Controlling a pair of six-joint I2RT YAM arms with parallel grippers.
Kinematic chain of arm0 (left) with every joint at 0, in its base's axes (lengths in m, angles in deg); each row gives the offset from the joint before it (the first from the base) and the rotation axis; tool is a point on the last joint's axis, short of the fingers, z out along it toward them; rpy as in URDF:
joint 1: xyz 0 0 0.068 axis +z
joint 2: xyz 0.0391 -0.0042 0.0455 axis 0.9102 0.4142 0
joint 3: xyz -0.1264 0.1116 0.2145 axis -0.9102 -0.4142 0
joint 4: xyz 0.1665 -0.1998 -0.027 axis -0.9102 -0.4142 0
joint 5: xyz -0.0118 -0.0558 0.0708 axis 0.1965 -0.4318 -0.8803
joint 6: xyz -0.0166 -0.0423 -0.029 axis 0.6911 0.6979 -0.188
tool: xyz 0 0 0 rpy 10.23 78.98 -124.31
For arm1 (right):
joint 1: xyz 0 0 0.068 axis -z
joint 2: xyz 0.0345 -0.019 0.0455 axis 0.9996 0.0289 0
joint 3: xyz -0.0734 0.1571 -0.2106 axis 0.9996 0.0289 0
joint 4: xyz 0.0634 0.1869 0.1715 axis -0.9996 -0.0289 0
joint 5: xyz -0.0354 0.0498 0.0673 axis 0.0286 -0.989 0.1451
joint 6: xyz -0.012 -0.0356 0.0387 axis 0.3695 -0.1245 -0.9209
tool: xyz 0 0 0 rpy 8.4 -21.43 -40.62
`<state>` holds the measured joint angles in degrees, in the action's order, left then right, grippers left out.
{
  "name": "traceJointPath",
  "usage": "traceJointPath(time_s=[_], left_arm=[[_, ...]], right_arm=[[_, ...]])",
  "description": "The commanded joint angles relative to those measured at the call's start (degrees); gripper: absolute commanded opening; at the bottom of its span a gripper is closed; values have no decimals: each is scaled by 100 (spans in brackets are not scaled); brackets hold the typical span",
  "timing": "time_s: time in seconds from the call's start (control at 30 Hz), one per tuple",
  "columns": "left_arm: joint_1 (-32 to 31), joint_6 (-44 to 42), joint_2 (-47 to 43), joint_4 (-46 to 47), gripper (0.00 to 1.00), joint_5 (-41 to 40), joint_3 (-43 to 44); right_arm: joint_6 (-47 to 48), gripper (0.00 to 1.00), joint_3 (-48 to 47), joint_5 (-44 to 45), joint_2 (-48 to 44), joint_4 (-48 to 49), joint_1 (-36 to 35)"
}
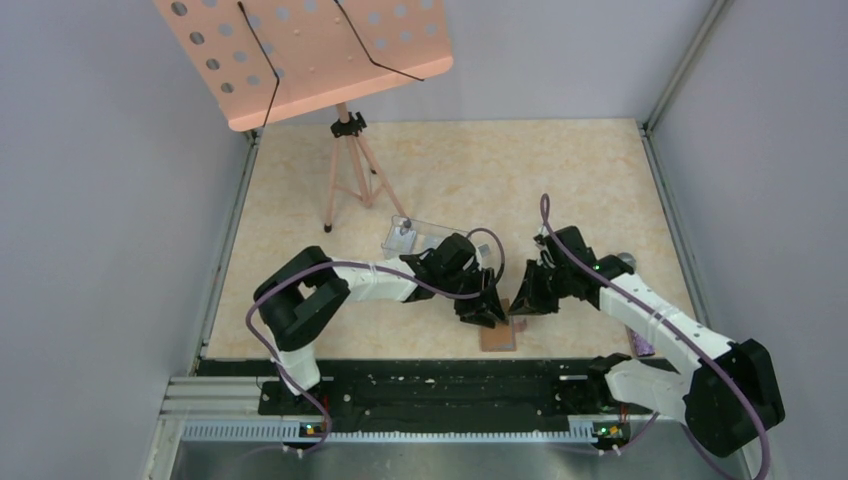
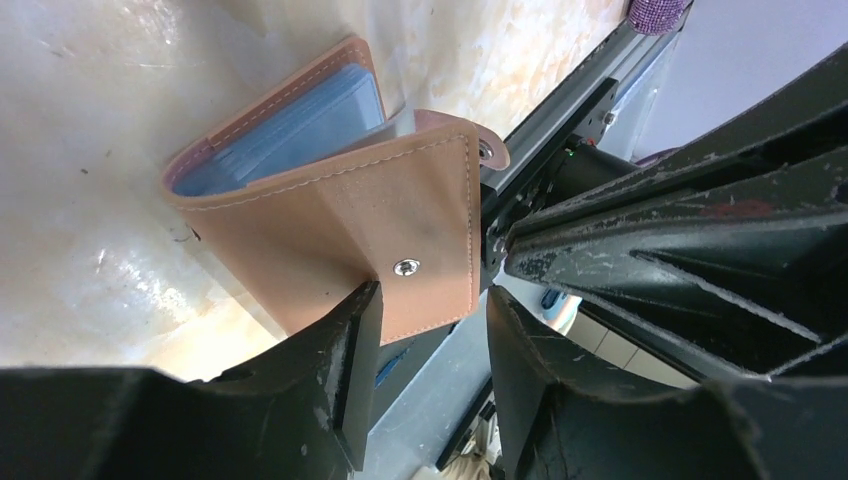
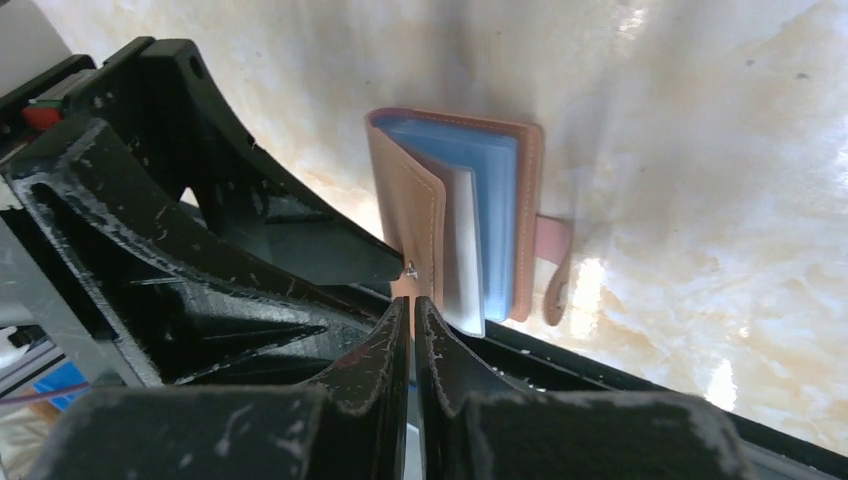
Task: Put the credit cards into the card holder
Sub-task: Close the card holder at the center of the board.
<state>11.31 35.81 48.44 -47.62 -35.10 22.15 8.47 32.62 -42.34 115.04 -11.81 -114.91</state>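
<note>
The brown card holder (image 1: 497, 338) lies near the table's front edge, half open, its blue inner sleeves showing in the left wrist view (image 2: 290, 130) and the right wrist view (image 3: 495, 200). My right gripper (image 3: 411, 303) is shut on the edge of its raised cover flap (image 3: 410, 220). My left gripper (image 2: 430, 300) is open, with the flap's snap corner (image 2: 430, 260) between its fingers and one finger against the flap. A pale grey-white sheet (image 3: 462, 250) stands among the sleeves; I cannot tell if it is a credit card. No loose credit cards show.
A clear plastic box (image 1: 415, 235) stands just behind the left gripper (image 1: 487, 310). A music stand on a tripod (image 1: 345, 170) is at the back left. A purple object (image 1: 640, 346) lies by the right arm's base. The black rail (image 1: 420, 390) borders the front edge.
</note>
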Motion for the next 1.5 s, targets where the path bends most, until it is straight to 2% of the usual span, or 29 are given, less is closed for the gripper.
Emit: traceJointPath(time_s=[0.0,0.17,0.33,0.53,0.73,0.83,1.0,1.13,1.47], left_arm=[[-36,221,130,768,49,242,-110],[-43,398,261,1184,50,346,-290],[-50,497,338,1431,50,385,-453],[-83,46,224,531,36,60,-284],[-277,-752,-108,-1183,36,-659,373],[-326,-880,-129,-1520,34,-873,475],[-332,-876,151,-1565,20,-924,515],[-361,-872,360,-1567,9,-947,642],[-387,-852,647,-1782,0,-1103,901]], right_arm=[[184,5,131,-39,-133,-27,221],[325,4,123,17,-13,-21,259],[463,0,158,-132,259,241,262],[543,0,366,-223,962,820,260],[563,0,403,20,1497,1071,264],[593,0,340,90,1569,1068,266],[580,0,110,0,1313,904,261],[480,0,-124,444,805,426,263],[314,0,56,1417,153,-384,341]])
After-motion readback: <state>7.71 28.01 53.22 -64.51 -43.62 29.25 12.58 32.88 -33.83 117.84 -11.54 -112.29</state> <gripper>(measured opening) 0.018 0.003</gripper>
